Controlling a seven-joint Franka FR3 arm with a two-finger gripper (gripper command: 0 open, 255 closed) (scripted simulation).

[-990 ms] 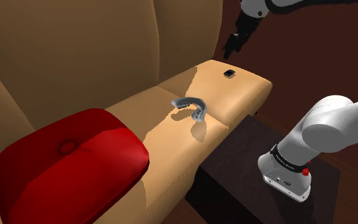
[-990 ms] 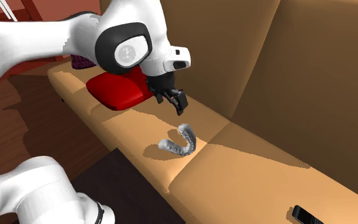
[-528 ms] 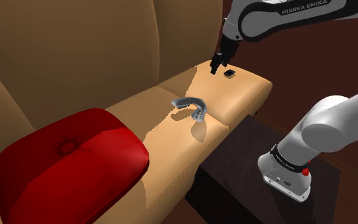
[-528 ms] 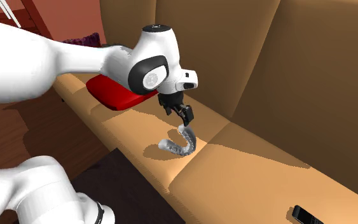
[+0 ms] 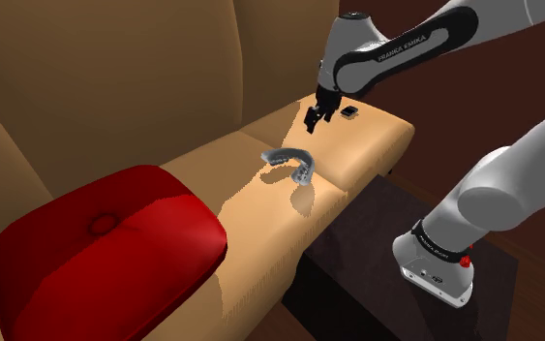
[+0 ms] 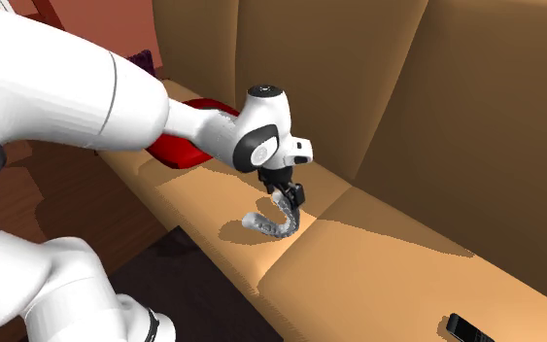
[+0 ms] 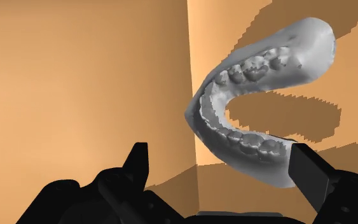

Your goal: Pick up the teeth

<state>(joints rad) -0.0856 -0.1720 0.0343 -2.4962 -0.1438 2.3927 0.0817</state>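
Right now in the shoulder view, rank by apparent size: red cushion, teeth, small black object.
1. red cushion (nearest the camera)
2. teeth
3. small black object (farthest back)

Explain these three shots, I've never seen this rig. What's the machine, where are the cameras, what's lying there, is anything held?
It is one white robot arm on a box stand, ending in a black two-finger gripper. The shoulder view looks from beside the stand. The second exterior view looks along the sofa from another spot. The wrist view sits on the hand, looking past its fingers. On the tan sofa seat lie a grey set of teeth, a red cushion and a small black object. The gripper hangs just above the teeth, fingers apart, holding nothing.
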